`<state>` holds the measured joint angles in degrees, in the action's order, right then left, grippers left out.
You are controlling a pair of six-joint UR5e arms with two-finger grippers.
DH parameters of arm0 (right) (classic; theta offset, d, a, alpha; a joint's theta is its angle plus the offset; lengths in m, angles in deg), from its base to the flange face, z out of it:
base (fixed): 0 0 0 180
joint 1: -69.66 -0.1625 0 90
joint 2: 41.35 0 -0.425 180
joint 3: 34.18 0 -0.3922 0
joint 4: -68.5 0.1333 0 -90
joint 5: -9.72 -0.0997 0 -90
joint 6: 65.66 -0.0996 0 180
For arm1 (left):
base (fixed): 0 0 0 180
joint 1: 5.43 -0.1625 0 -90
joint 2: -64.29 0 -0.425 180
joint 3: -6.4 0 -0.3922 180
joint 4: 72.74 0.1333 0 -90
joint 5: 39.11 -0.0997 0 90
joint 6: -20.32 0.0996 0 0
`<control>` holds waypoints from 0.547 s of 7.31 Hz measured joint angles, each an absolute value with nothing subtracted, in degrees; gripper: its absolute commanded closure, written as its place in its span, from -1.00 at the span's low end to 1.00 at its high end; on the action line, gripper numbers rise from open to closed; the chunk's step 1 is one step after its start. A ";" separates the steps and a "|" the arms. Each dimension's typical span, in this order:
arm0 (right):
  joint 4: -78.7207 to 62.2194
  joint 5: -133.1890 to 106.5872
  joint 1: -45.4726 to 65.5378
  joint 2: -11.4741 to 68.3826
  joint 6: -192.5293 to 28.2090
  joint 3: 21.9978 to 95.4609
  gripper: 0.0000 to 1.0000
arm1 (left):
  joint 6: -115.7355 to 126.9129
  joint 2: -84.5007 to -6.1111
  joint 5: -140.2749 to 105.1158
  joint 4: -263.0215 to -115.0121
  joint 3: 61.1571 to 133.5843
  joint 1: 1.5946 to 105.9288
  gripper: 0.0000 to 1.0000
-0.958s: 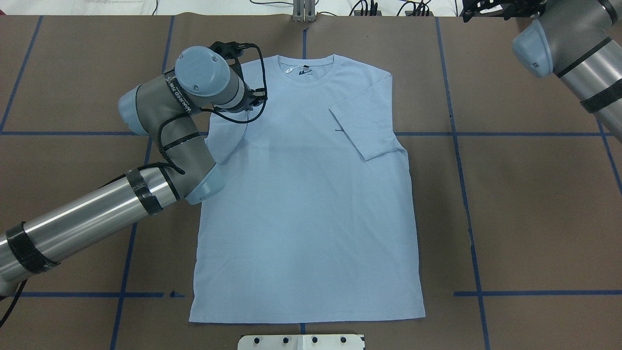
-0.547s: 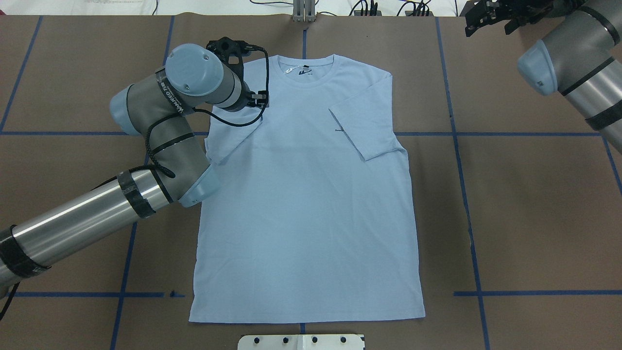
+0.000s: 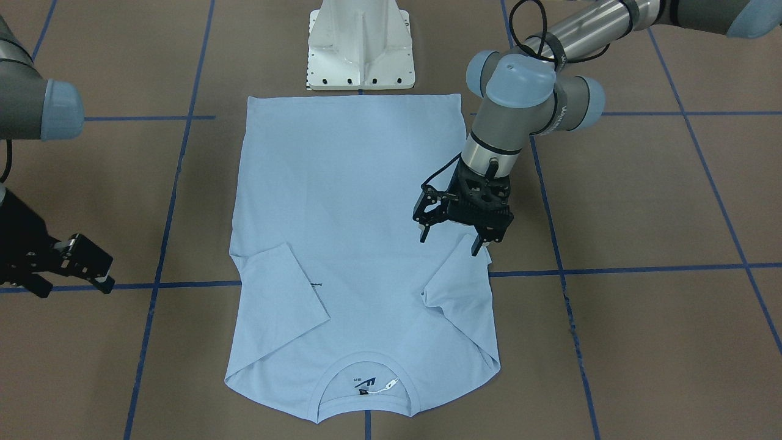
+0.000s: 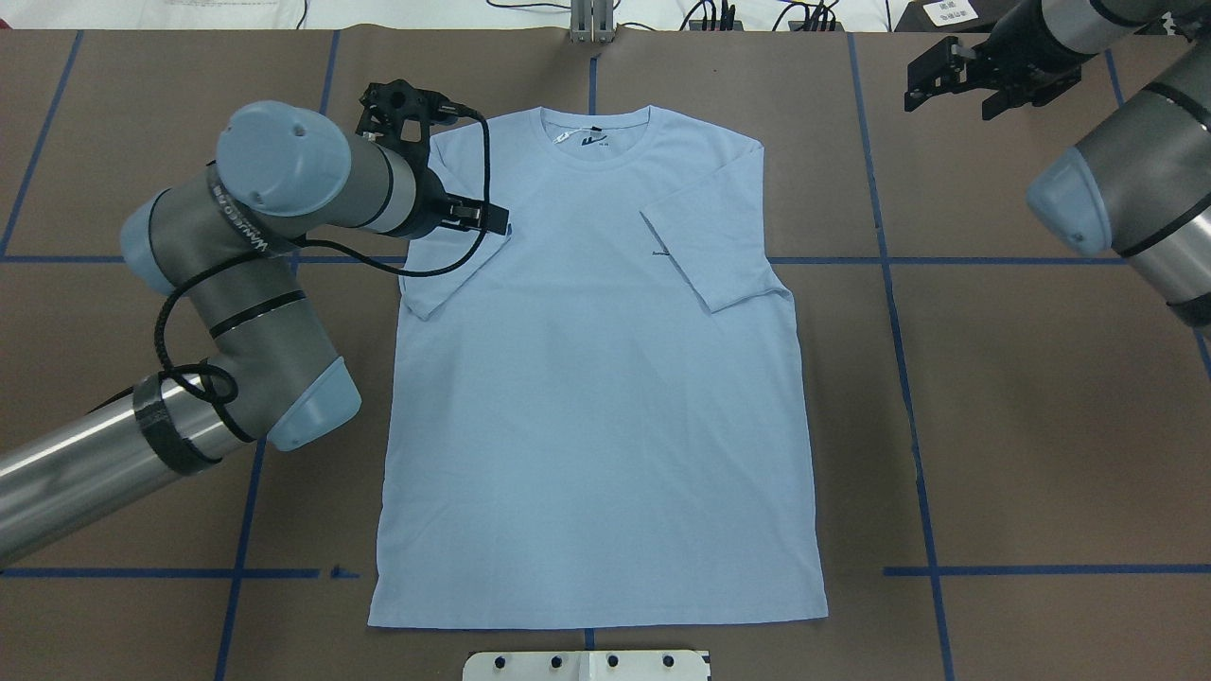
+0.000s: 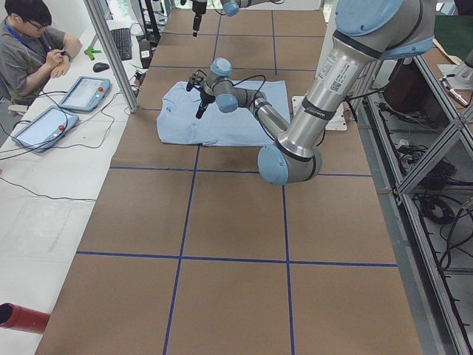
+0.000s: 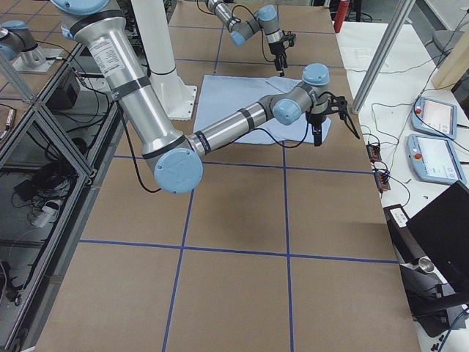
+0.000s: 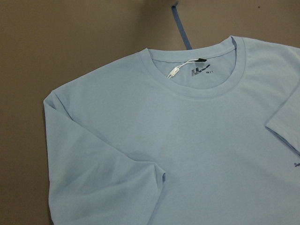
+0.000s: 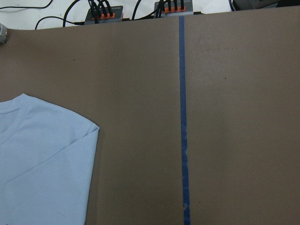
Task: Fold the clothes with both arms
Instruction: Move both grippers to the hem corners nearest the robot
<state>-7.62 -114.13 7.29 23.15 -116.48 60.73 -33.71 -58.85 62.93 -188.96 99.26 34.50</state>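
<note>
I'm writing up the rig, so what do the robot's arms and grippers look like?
The left arm and right arm have silver tubes, grey joints, light blue caps, black tape bands, black cables. The left gripper and right gripper are black, two-fingered.

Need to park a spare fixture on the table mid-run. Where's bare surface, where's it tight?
Widest bare table: on the robot's right of the T-shirt, nearer the robot than the right gripper. Smaller patch: near left corner, between the left arm and the table edge. Crowded: the shirt's left shoulder, where the open left gripper hovers by the folded-in sleeve.
</note>
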 measured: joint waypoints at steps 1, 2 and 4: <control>-7.75 -110.93 11.99 24.05 -121.53 64.40 -0.98 | -34.57 -56.17 64.18 -188.93 102.50 34.41 -1.00; -7.83 -106.36 17.84 24.92 -125.59 68.17 -0.93 | -37.26 -53.80 65.81 -189.01 105.01 34.35 -1.00; -7.88 -97.38 29.50 28.48 -134.84 76.37 -0.87 | -47.28 -50.22 66.87 -189.22 108.88 32.50 -1.00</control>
